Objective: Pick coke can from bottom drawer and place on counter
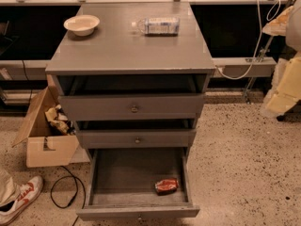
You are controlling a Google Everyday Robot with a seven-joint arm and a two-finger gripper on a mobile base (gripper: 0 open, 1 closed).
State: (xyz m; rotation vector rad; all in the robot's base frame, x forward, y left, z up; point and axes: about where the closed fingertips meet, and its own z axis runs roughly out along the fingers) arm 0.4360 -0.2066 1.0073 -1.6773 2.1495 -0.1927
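Note:
The coke can (166,186) is a small red can lying on its side in the front right corner of the bottom drawer (113,173). That drawer is pulled fully open near the floor. The counter (127,46) is the grey top of the cabinet. My gripper (285,86) shows as a pale yellowish shape at the right edge of the view. It is higher than the counter, well to the right of the cabinet and far above the can. It holds nothing that I can see.
A white bowl (82,24) stands at the counter's back left and a clear water bottle (158,26) lies at the back middle. The two upper drawers (134,108) are slightly open. An open cardboard box (44,135), a black cable (66,192) and a person's shoe (19,197) are on the floor at left.

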